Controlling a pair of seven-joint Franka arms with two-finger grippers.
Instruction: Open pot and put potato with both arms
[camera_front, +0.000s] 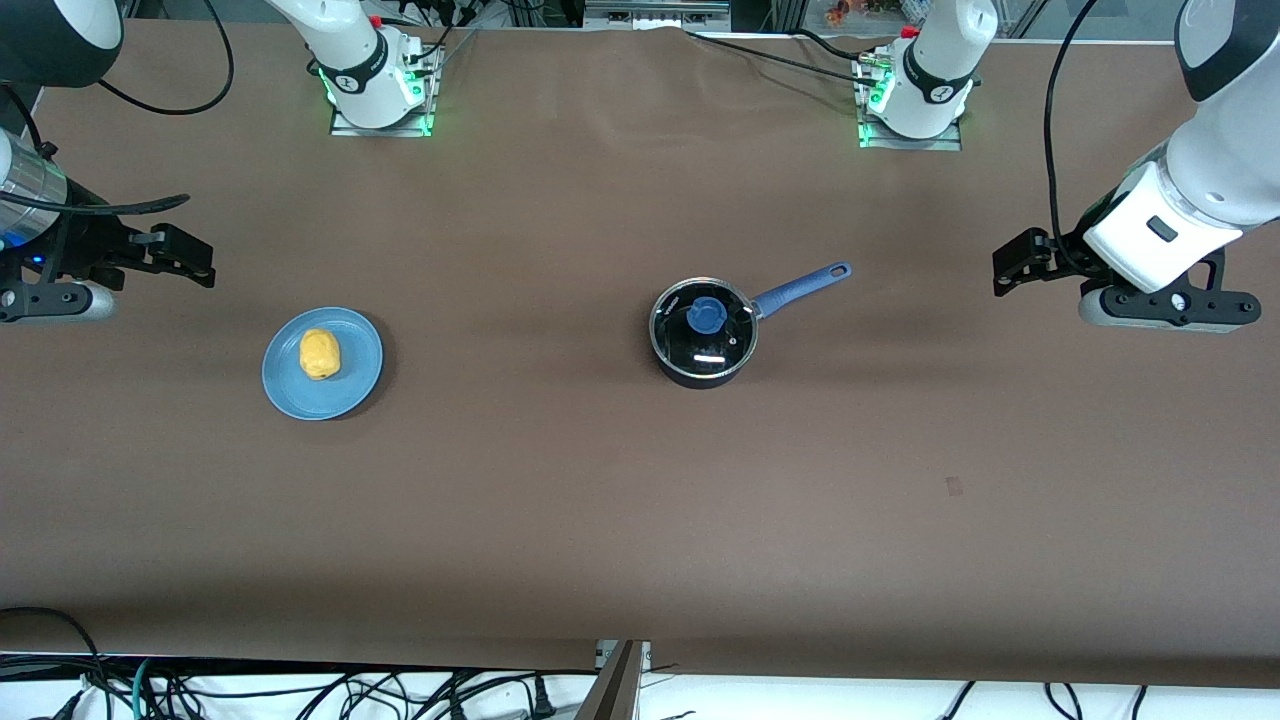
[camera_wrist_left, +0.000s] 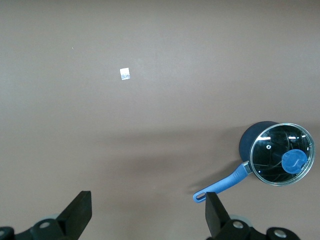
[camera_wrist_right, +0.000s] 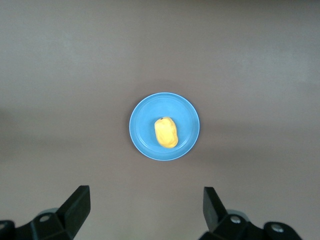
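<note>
The black pot stands mid-table with its glass lid on and the lid's blue knob on top. Its blue handle points toward the left arm's end. The left wrist view also shows the pot. The yellow potato lies on a blue plate toward the right arm's end, and shows in the right wrist view. My left gripper hangs open and empty above the table at the left arm's end. My right gripper hangs open and empty at the right arm's end.
The arm bases stand along the table's edge farthest from the front camera. A small tape mark lies on the brown cloth. Cables hang below the nearest edge.
</note>
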